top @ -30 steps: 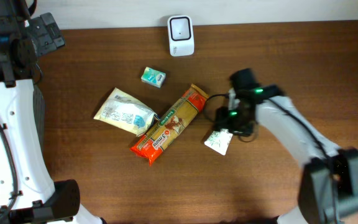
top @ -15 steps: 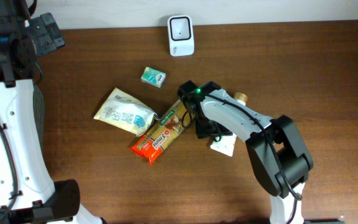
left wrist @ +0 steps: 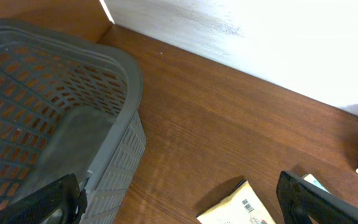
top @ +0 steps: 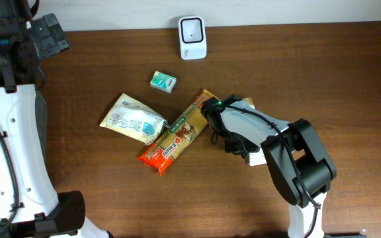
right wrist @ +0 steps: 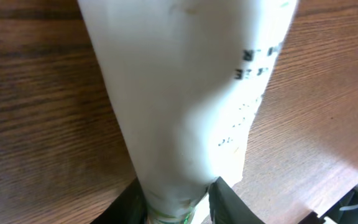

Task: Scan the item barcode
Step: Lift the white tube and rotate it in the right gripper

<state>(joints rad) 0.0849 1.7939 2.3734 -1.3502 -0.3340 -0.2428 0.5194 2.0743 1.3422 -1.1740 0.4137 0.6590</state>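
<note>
A white packet with green print at its end (right wrist: 185, 106) fills the right wrist view, lying on the brown table. My right gripper (right wrist: 176, 200) is shut on its narrow end, one dark finger pressed against each side. From overhead the right arm (top: 233, 129) covers most of the packet, and only a white corner (top: 257, 158) shows. The white scanner (top: 192, 38) stands at the table's back edge. My left gripper (left wrist: 185, 208) hangs open and empty at the far left, above the table beside a basket.
A long orange pasta packet (top: 180, 131) lies just left of the right gripper. A cream pouch (top: 132, 119) and a small teal box (top: 163, 81) lie further left. A grey mesh basket (left wrist: 120, 81) stands at the table's left end.
The right arm has swung in over the white packet and its jaws have closed on it. The packet has shifted slightly to the right. The left arm has not moved.
</note>
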